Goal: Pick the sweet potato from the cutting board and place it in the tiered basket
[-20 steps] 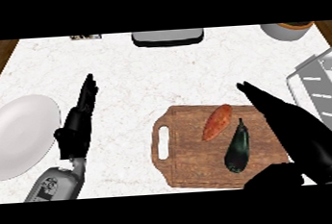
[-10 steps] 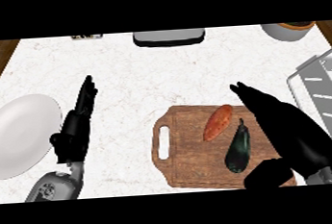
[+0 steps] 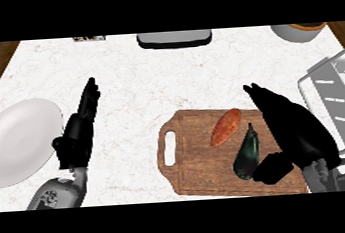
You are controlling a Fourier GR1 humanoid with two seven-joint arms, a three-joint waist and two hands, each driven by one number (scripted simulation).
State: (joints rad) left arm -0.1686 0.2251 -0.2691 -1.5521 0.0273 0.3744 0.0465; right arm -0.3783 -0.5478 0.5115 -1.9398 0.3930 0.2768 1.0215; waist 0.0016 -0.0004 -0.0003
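Observation:
An orange sweet potato (image 3: 226, 126) lies tilted on the wooden cutting board (image 3: 197, 162), right of the board's handle slot. A dark green eggplant (image 3: 246, 146) lies beside it on the same board. My right hand (image 3: 291, 126) hovers open over the board's right side, fingers straight and pointing away, just right of both vegetables; its thumb hangs near the eggplant's lower end. The grey wire tiered basket (image 3: 335, 98) stands at the right edge, partly cut off. My left hand (image 3: 80, 126) rests open over the counter at the left, fingers up.
A white plate (image 3: 18, 140) lies at the far left. At the back edge sit a grey tray-like object (image 3: 175, 39) and a bowl (image 3: 300, 31). White marble counter stretches between the left hand and the board.
My right hand has slid left across the board, closer to the sweet potato and eggplant. The left hand and the vegetables have stayed put.

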